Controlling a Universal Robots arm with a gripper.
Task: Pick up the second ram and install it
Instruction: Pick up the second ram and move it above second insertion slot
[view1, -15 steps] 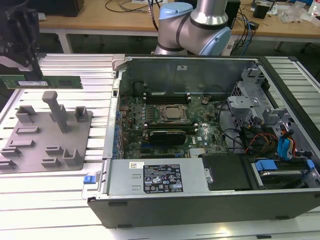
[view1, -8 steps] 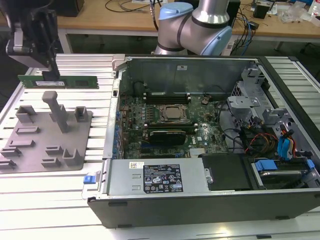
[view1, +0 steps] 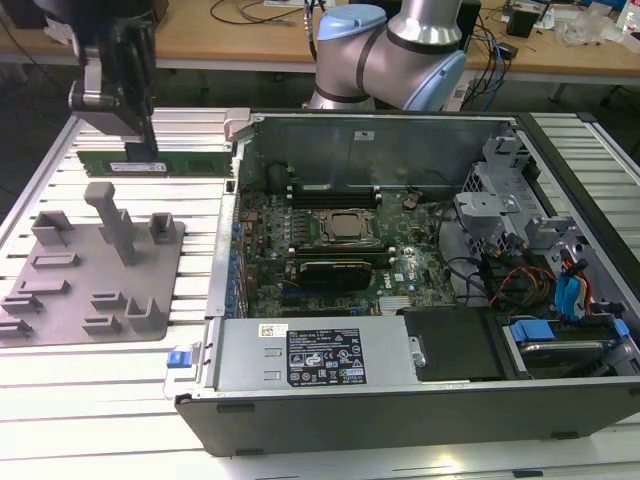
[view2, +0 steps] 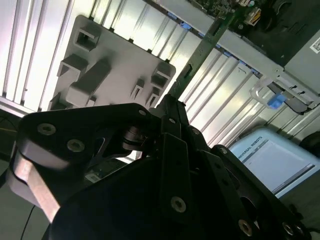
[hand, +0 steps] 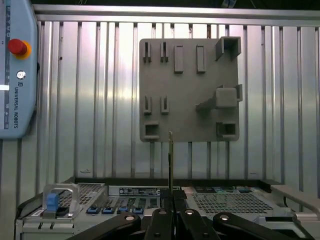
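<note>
Well, the open computer case (view1: 400, 425) is lying on its side, baring the motherboard for access. At the exterior view's left, beyond the grey fixture plate (view1: 70, 290), the gripper (view1: 146, 148) is pinching the second ram (view1: 195, 162) near its middle, holding it level and edge-down, likely for slotting. Its white label (view1: 138, 167) is too small to read.

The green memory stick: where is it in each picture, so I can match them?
Exterior view: the green memory stick shows side-on, gripped by the gripper, beyond the grey plate.
Second wrist view: the stick is a thin green edge beside the plate.
First wrist view: the stick is a thin line, tip overlapping the plate's edge.
Shared landmark: the grey plate.
</note>
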